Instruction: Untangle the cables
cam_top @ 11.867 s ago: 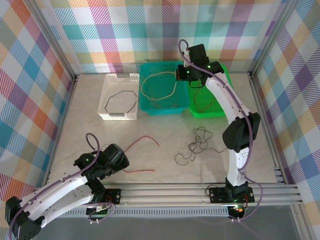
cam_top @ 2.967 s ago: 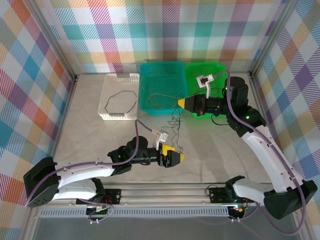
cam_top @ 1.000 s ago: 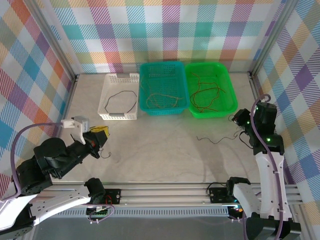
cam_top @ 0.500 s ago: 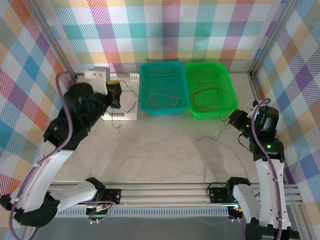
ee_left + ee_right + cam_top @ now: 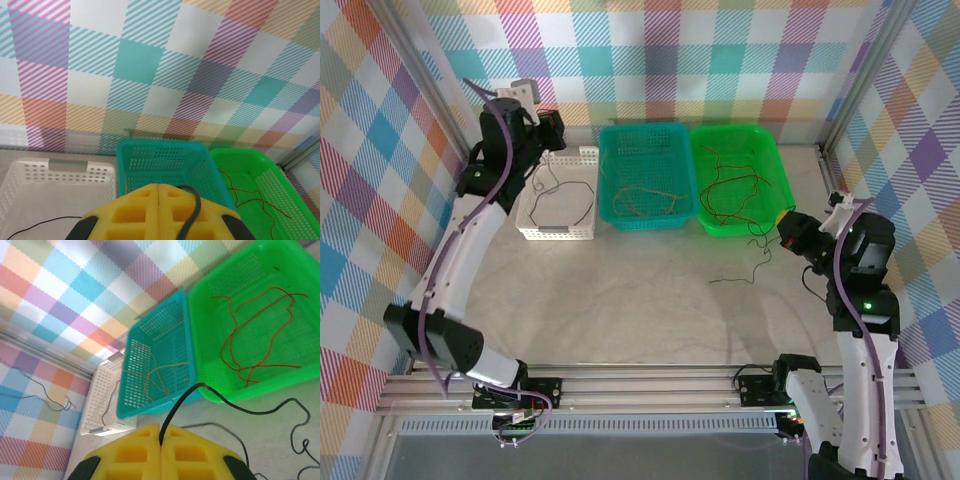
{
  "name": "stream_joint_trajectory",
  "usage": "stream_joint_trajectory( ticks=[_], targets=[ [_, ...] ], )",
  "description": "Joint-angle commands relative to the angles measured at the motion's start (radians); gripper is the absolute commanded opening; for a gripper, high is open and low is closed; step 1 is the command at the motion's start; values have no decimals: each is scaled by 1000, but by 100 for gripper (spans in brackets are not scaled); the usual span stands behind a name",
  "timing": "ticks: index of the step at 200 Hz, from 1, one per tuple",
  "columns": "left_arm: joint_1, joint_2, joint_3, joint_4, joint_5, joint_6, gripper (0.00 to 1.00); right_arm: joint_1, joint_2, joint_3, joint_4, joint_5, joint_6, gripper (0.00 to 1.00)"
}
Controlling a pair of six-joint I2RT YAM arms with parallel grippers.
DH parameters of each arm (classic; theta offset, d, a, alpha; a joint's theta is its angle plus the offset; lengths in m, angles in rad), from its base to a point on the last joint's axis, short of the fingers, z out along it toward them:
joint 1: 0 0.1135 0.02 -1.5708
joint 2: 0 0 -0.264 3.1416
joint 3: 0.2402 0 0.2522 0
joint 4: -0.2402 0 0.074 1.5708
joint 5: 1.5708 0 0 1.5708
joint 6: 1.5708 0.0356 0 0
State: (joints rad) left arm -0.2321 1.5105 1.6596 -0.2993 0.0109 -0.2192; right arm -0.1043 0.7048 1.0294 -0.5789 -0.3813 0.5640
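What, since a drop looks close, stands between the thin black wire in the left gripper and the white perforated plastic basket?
Nothing visible: the thin black wire dangles from the left gripper over the white perforated plastic basket.

Lettering check: nothing legible. No text, label, brand mark, number or sign can be read on the white basket (image 5: 557, 233), the teal basket (image 5: 645, 128), the green basket (image 5: 732, 128), the checked wall (image 5: 720, 60) or the frame rail (image 5: 650, 385)
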Motion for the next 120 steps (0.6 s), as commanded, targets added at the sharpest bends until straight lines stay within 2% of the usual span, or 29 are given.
stream_joint_trajectory(
  ticks=[1,43,72,120],
  targets=[
    [34,72,31,99,33,-30,0,3,-9,31,35,-64,3,0],
    [78,184,-46,178,36,-79,0,13,-24,30,85,-131,38,0],
    [97,239,-134,233,35,-134,0,23,-17,44,142,-226,63,0],
    [99,310,-229,268,28,-195,0,87,32,136,188,-338,84,0]
  ],
)
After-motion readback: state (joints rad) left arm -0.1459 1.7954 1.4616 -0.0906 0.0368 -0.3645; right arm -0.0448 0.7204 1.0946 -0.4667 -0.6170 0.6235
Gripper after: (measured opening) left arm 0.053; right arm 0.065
